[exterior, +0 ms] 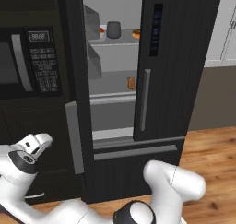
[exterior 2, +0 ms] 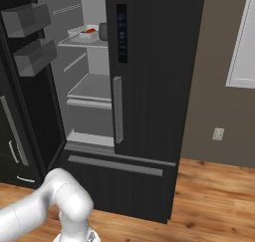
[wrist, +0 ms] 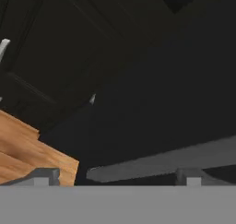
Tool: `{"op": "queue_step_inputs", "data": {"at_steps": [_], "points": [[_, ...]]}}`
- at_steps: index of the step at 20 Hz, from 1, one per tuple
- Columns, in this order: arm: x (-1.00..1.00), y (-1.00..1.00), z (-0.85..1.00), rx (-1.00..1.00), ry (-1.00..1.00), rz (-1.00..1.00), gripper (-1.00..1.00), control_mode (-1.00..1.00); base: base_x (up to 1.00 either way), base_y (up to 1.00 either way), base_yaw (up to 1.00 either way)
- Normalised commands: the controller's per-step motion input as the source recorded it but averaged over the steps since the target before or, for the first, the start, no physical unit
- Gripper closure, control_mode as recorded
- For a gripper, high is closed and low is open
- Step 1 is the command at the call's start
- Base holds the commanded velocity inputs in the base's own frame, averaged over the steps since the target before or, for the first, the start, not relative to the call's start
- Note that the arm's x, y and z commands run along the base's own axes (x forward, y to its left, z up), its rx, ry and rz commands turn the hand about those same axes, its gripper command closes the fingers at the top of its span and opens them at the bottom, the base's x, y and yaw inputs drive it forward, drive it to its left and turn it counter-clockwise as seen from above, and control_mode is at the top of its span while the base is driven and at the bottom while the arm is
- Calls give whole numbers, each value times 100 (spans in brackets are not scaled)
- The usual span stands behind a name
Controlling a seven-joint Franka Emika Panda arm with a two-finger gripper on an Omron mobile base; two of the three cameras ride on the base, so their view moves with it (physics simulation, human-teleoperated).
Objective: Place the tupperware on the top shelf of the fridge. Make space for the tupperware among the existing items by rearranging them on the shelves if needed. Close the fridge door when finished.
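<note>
The tall black two-door fridge (exterior: 166, 80) stood with its left door swung open at the left of the frame, pale interior showing. The shallow white plastic tupperware (exterior 2: 84, 33) with red-brown food already sat on the uppermost pale-grey top shelf (exterior 2: 82, 43), upper left of the right base view, just beside one dark grey cylindrical jar (exterior: 113, 29). One glazed brown donut (exterior: 136, 33) lay at that shelf's right end, seemingly pushed aside to make room, and one small brown lump (exterior: 131, 83) rested on the lower shelf. Low in the hand view, the two-finger gripper (wrist: 115, 174) hung spread wide and empty, near the dark lower cabinetry. I judged only the door remained to be shut.
</note>
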Motion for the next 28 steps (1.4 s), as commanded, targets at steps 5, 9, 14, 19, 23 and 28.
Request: {"op": "queue_step_inputs", "data": {"at_steps": [5, 9, 14, 19, 23, 28], "points": [[69, 33, -7, -24, 33, 3, -100, -100, 0, 0, 0], [56, 69, 0, -31, 18, -12, -100, -100, 0, 0, 0], [44, 61, 0, -26, 14, -11, -100, -100, 0, 0, 0], [53, 40, 0, -20, 18, -12, -100, -100, 0, 0, 0], [46, 8, -3, -16, 17, -10, -100, -100, 0, 0, 0], [50, -2, -23, -15, 21, -5, -100, -100, 0, 0, 0]]}}
